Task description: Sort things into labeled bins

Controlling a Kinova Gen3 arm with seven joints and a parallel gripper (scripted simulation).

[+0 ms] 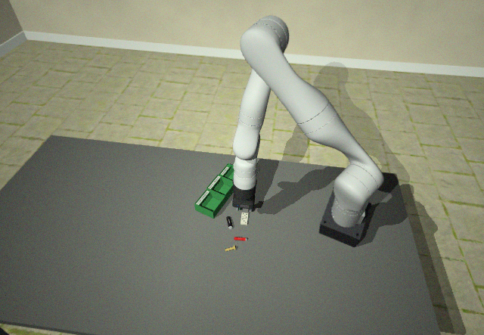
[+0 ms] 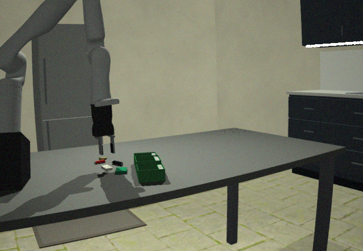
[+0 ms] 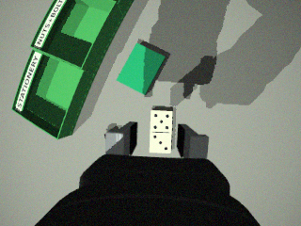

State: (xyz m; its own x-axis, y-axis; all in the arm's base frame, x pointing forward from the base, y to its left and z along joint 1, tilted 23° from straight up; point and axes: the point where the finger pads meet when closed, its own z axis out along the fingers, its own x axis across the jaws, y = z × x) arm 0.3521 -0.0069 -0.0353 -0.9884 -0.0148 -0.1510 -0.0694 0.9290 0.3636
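above the table | gripper (image 3: 156,139) open, empty, straddling domino (image 3: 162,130) | small, rigid, light, likely slick; pinch long edges

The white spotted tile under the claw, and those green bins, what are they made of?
The domino looks like ivory-coloured plastic or resin: a smooth matt face with dark pips and a dividing line. The green bins look like moulded plastic: thin even walls in flat colour, with white printed labels. Neither look settles it.
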